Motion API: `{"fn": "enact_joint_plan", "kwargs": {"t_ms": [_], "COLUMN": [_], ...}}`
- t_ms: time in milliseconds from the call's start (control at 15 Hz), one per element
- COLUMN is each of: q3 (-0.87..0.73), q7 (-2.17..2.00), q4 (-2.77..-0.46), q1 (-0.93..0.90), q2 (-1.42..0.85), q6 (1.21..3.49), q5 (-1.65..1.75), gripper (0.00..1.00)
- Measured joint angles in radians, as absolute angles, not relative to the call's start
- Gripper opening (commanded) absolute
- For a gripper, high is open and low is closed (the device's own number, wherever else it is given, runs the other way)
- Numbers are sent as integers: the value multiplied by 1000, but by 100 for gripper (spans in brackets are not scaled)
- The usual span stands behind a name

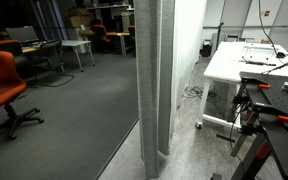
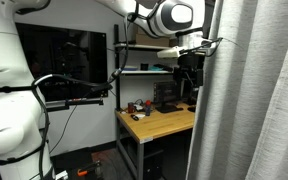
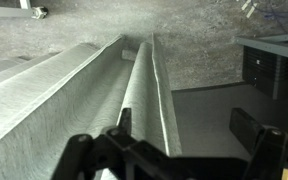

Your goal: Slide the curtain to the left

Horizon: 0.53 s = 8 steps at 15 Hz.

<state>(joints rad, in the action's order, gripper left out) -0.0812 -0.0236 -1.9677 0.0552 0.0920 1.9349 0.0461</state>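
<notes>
Your hand (image 3: 166, 145) has its two fingers (image 3: 79, 152) spread wide apart and grips nothing. In the wrist view the dark finger links frame the bottom of the picture, and a rounded fold of the curtain (image 3: 134, 95) runs away from them toward the speckled grey floor (image 3: 204, 40). The curtain (image 1: 155, 80) is the tall, pale grey-white pleated fabric. In an exterior view it hangs gathered into a narrow column in the middle of the picture, reaching the floor between the grey carpet (image 1: 74, 110) and a white bench (image 1: 234, 62) (an orange office chair (image 1: 4, 80) stands well apart from it on the carpet). In an exterior view the curtain (image 2: 254, 90) fills the right side, and your hand (image 2: 191, 66) hangs from the white arm (image 2: 169, 17) just beside its near edge; you cannot tell from here whether it touches the fabric. Beyond the hand stands a wood-topped bench (image 2: 164, 123) with a few small items on it.
</notes>
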Motion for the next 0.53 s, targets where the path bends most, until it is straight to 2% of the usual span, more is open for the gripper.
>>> {"fn": "enact_joint_plan", "kwargs": {"t_ms": [533], "q3": [-90], "q7": [-43], "q4": [-1980], "q1": [68], "q2": [80], "q6": [2169], "q5": [45], "gripper": [100]}}
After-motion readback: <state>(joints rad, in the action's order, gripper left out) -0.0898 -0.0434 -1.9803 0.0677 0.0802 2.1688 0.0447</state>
